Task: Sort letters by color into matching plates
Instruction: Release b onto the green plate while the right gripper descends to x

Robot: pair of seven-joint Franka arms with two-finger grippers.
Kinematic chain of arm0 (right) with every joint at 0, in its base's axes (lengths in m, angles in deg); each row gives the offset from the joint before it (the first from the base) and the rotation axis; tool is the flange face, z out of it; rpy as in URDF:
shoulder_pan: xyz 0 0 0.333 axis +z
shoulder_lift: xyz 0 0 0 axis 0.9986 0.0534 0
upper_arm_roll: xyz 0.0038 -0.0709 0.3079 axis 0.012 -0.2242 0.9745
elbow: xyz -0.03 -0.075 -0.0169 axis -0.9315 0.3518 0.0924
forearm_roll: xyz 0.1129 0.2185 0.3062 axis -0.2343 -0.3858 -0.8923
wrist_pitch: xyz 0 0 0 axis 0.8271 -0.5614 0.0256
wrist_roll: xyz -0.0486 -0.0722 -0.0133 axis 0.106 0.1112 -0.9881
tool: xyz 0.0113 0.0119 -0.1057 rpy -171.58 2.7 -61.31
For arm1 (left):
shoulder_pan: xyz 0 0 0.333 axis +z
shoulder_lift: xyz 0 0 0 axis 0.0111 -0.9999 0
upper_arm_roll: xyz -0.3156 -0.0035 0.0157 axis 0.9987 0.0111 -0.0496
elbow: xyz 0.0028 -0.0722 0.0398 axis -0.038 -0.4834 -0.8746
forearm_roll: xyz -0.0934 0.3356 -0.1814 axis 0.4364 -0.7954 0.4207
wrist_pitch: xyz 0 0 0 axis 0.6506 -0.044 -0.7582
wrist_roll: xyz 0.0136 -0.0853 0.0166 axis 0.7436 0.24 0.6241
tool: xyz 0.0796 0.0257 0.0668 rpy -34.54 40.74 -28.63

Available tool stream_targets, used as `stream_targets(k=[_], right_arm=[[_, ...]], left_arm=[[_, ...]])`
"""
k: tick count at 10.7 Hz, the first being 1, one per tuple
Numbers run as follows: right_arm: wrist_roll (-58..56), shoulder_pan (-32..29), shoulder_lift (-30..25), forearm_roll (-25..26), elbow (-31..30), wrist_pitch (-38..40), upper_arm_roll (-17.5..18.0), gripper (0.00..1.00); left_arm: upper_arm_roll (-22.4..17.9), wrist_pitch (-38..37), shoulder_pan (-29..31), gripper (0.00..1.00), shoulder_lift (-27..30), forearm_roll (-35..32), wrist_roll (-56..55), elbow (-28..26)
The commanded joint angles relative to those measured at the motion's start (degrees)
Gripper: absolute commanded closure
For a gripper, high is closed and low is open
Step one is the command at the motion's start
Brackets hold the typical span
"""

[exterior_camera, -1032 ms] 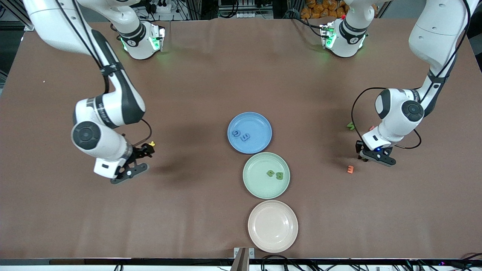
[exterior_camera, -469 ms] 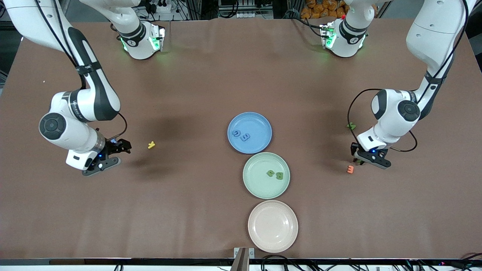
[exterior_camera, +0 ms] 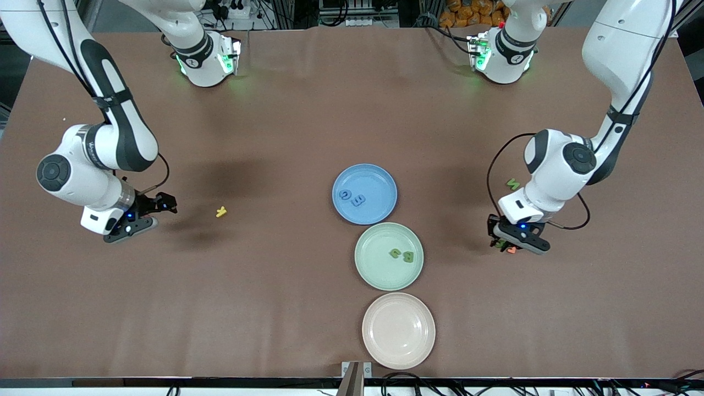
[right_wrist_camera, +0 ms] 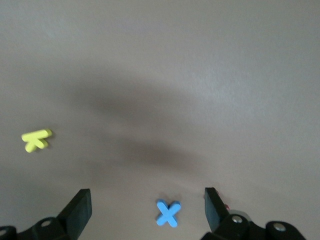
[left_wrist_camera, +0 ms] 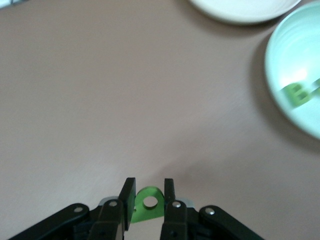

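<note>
You are looking at a broad brown counter point(exterior_camera: 308, 110) with black cables running along its nearer edge and both arm bases glowing green at the top. Three plates are sitting in a row mid-counter: the blue plate point(exterior_camera: 379, 179) farthest from the camera, carrying two blue letters point(exterior_camera: 352, 198), one reading E; the mint green plate point(exterior_camera: 374, 269) next, carrying two green letters point(exterior_camera: 402, 255), one reading B; and the pinkish-beige plate point(exterior_camera: 399, 330) nearest.

Your left gripper point(exterior_camera: 507, 246) is hanging low over the counter toward the left arm's end, jaws squeezing a green letter with a round hole point(left_wrist_camera: 148, 204) between them; an orange letter point(exterior_camera: 512, 249) is peeking out just beside it, and another green letter point(exterior_camera: 512, 183) is lying farther from the camera.

Your right gripper point(exterior_camera: 144, 214) is hovering toward the right arm's end, jaws spread wide and holding nothing. A blue X point(right_wrist_camera: 168, 213) is lying on the counter between them, and a yellow letter point(exterior_camera: 221, 211) is lying nearby, toward the plates.
</note>
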Motion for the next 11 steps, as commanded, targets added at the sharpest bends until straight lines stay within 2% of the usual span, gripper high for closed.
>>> stream_targets(k=[1, 6, 9, 10, 11], right_arm=[[-4.9, -2.5, -2.4, -1.4, -6.0, -4.6, 0.0, 0.0], [-7.1, -4.6, 0.2, -1.2, -7.3, -7.9, -0.1, 0.0], [-7.0, -4.4, 1.9, -1.2, -8.7, -12.0, -0.1, 0.0], [-6.9, -4.4, 2.3, -1.3, -9.7, -14.1, -0.1, 0.0], [-6.8, -4.4, 2.6, -1.3, -10.7, -15.7, -0.1, 0.0]], left_arm=[[2.8, -1.3, -4.4, 1.0, -2.5, -0.2, -6.8, 6.3], [2.3, -1.2, -16.5, 1.0, -10.3, -0.5, -23.7, 17.1], [-1.9, -1.2, -23.8, 0.92, -12.1, -0.7, -30.8, 19.8], [-3.9, -1.3, -26.6, 0.84, -12.3, -0.7, -33.7, 20.6], [-5.5, -1.3, -28.3, 0.57, -12.3, -0.6, -35.4, 20.7]])
